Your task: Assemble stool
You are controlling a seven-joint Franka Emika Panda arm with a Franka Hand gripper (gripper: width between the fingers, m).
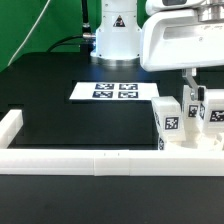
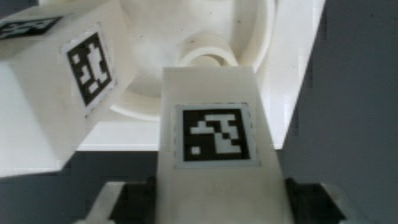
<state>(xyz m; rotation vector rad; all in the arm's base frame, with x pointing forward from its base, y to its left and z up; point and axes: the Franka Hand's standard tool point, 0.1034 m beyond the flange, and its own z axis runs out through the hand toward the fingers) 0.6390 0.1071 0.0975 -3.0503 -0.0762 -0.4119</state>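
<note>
In the wrist view my gripper (image 2: 214,208) is shut on a white stool leg (image 2: 217,100) with a square tag. Its dark fingers (image 2: 125,200) press both sides of the leg. The leg's far end reaches a socket hole (image 2: 210,55) in the round white seat (image 2: 151,105). A second tagged leg (image 2: 63,90) stands in the seat beside it. In the exterior view the gripper (image 1: 192,100) is low over the seat (image 1: 190,142) at the right. Two tagged legs stand to the left of it.
A long white border rail (image 1: 80,158) runs along the front and the exterior view's left side (image 1: 10,125); the seat lies against it at the right corner. The marker board (image 1: 116,91) lies mid-table. The robot base (image 1: 113,35) stands behind it.
</note>
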